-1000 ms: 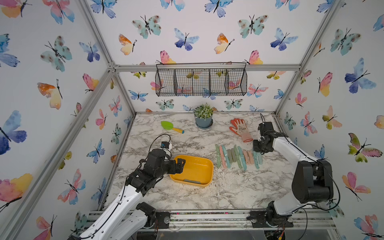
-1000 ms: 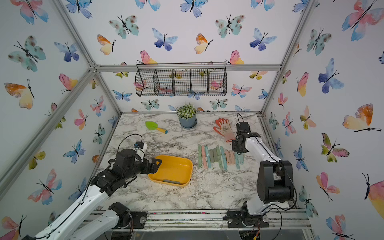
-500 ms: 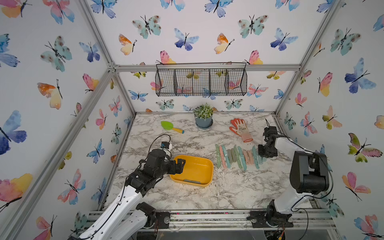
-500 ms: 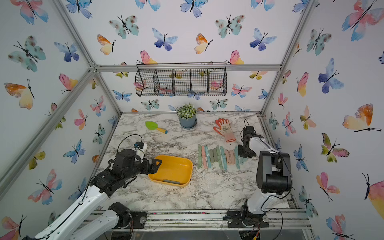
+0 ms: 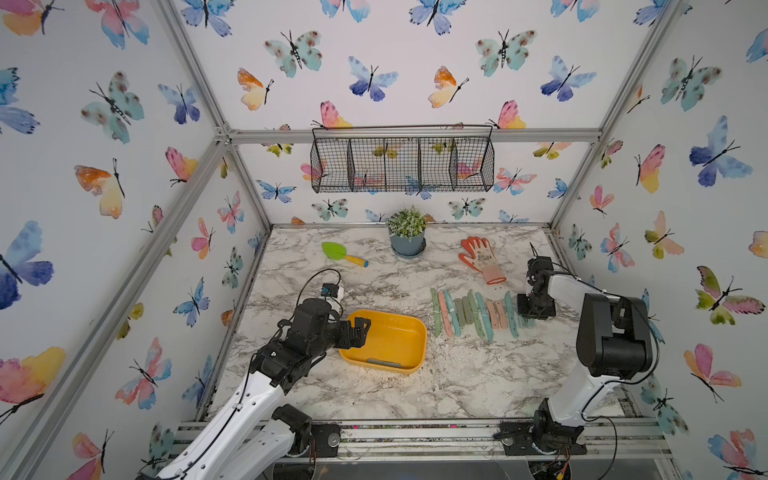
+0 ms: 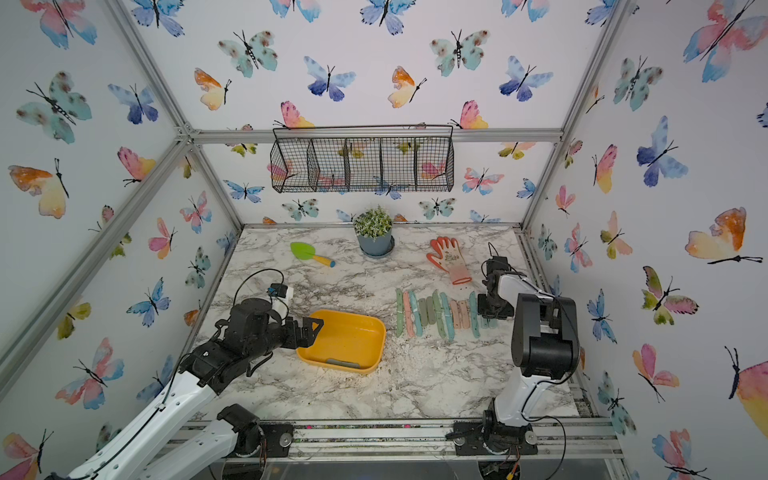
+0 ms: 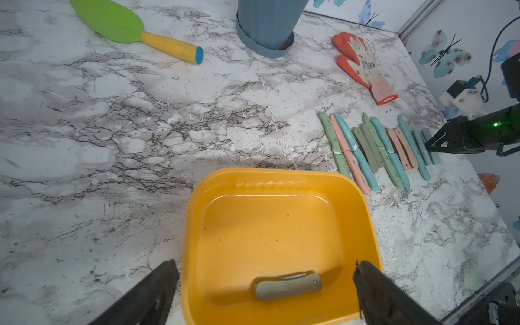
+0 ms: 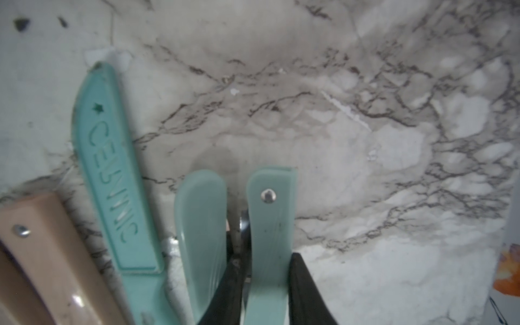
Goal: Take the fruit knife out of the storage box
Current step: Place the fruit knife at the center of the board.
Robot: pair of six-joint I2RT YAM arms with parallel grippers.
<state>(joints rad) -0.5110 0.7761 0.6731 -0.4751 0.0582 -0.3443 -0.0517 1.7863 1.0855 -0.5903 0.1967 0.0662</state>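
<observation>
One grey knife (image 7: 287,285) is still lying in the box (image 7: 267,219), folded and flat, close along the wall on the side of our arm bases. We are holding the left pincer (image 7: 264,264) at the left end of the box with its fingers (image 7: 157,289) wide apart and nothing between them; it is hardly moving since a second ago. What is changing is on the other side: our right arm is folding back from near the glove (image 5: 482,259), and the right pincer (image 8: 265,261) is now coming down at the right end of the row (image 5: 473,311) of knives on the desk (image 5: 374,395). It is staying clamped on a teal knife (image 8: 270,222), which is lying just beside another teal one. We are judging that this knife is being added to the row, so the grey one is the last to take out, and that job is falling to the left pincer.

Around us a trowel (image 5: 343,253), a pot (image 5: 407,243) and the glove are sitting well apart from the box, and a basket (image 5: 401,164) is hanging on the back wall; none is blocking us. We are thinking the low wall beside the grey knife is the real obstacle, as a finger may be striking the rim.
</observation>
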